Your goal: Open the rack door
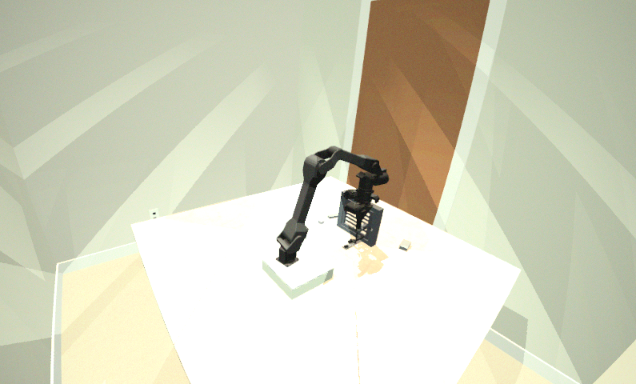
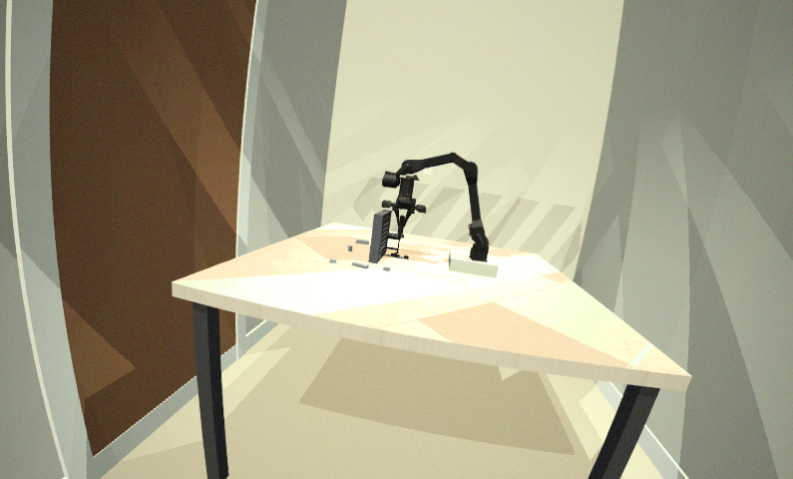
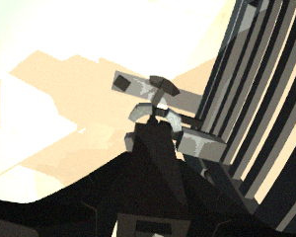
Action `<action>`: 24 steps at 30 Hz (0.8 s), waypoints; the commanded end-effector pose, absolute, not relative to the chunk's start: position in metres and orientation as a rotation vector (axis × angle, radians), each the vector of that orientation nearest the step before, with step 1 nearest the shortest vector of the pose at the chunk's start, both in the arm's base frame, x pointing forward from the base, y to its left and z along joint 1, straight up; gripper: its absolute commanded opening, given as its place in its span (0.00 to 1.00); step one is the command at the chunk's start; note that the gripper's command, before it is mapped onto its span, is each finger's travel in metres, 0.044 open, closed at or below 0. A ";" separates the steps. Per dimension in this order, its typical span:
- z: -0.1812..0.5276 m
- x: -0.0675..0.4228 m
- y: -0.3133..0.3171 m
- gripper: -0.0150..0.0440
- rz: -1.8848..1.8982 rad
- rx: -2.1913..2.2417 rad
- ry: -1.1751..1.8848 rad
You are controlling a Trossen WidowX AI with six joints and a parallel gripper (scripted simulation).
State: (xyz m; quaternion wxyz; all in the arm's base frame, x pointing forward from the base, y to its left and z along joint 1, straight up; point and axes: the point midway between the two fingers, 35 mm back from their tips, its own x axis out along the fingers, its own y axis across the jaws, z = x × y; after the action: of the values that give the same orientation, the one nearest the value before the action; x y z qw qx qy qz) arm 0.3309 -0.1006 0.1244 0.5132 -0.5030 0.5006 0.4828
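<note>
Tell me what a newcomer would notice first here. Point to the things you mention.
The black arm (image 1: pixel 306 199) (image 2: pixel 476 196) arches over the pale table (image 1: pixel 245 323) (image 2: pixel 329 302), its gripper (image 1: pixel 358 228) (image 2: pixel 399 228) (image 3: pixel 151 162) shut on the handle of the upright slatted rack door (image 1: pixel 375 226) (image 2: pixel 383 235) (image 3: pixel 266 99). Behind the table in the top view stands a tall brown panel (image 1: pixel 416 94) (image 2: pixel 145 178).
</note>
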 end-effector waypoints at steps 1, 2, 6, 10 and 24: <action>0.123 0.327 -0.097 0.27 1.113 -1.147 1.235; 0.123 0.326 -0.097 0.27 1.098 -1.132 1.244; 0.122 0.323 -0.095 0.27 1.038 -1.070 1.277; 0.122 0.320 -0.093 0.27 0.979 -1.009 1.308; 0.122 0.302 -0.079 0.27 0.782 -0.804 1.396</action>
State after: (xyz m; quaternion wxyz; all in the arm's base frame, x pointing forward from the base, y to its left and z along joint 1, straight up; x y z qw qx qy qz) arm 0.3054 -0.0840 0.1231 0.6102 -0.3721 0.5988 0.3616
